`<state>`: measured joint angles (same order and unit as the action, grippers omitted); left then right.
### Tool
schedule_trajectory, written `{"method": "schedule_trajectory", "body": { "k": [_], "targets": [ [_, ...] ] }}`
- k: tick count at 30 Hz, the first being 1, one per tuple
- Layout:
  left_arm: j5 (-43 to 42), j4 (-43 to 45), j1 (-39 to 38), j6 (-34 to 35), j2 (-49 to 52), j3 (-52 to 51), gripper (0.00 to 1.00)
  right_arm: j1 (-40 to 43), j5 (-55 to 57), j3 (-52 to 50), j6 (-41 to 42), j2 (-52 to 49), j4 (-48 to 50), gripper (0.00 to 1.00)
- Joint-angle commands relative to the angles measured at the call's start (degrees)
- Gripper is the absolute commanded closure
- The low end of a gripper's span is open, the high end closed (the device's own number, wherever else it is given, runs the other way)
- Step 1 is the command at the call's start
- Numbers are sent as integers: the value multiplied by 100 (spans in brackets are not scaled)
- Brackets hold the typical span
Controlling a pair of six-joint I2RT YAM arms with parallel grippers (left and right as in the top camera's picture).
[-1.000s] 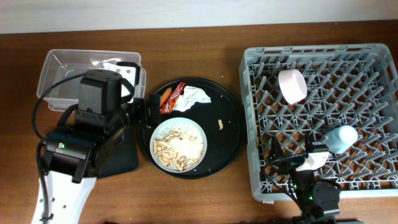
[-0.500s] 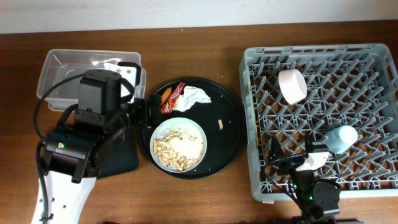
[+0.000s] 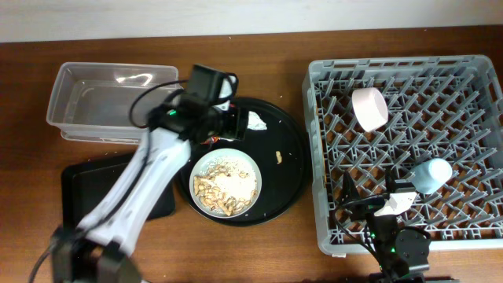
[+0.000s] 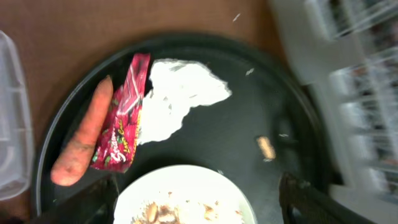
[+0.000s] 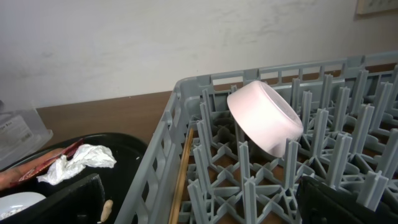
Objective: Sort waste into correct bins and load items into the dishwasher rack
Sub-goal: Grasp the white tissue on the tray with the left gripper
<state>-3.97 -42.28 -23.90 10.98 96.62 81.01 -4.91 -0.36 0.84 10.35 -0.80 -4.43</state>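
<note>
1. Left pincer (image 4: 198, 185): we log it wide and empty, above the round black tray (image 4: 249, 137).
2. Red wrapper (image 4: 124, 115), tissue (image 4: 180, 93), carrot stick (image 4: 84, 140): lying together on that tray.
3. Right pincer (image 5: 199, 186): wide, empty, over the rack (image 5: 183, 90); white bowl (image 5: 266, 118) inside.

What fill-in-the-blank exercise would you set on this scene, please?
1. The red wrapper lies between the carrot stick and the crumpled white ___.
2. The plate holding food scraps sits on the round black ___.
3. The white bowl rests tilted among the pegs of the grey dishwasher ___.

Missing words: tissue; tray; rack.
</note>
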Motion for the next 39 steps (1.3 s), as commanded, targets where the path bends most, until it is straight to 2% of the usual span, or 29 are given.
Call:
{"method": "schedule_trajectory", "body": {
  "k": [1, 5, 9, 12, 24, 25, 26, 30, 36, 39],
  "targets": [
    [444, 817, -90, -85, 826, -50, 21, 48, -52, -52, -2, 59, 15, 2],
    [444, 1646, -190, -229, 1530, -50, 24, 48, -52, -52, -2, 59, 15, 2],
    [413, 2149, -234, -225, 1923, -50, 37, 48, -52, -52, -2, 59, 15, 2],
    [166, 2352, -302, -225, 2094, -50, 38, 48, -52, -52, -2, 59, 15, 2],
    [551, 2671, -402, -227, 2747, -52, 41, 48, -50, -52, -2, 59, 15, 2],
    [551, 2726, -402, -227, 2763, -52, 46, 48, -50, -52, -2, 59, 15, 2],
    [549, 2776, -402, -227, 2763, -50, 55, 48, -50, -52, -2, 59, 15, 2],
    [509, 2717, -404, -225, 2719, 11, 100, 48, -52, -52, -2, 59, 15, 2],
    [540, 1519, -407, -227, 1967, 723, 100, 48, -50, -52, -2, 59, 15, 2],
    [909, 852, -389, -227, 1434, 1143, 100, 48, -50, -52, -2, 59, 15, 2]
  ]
}}
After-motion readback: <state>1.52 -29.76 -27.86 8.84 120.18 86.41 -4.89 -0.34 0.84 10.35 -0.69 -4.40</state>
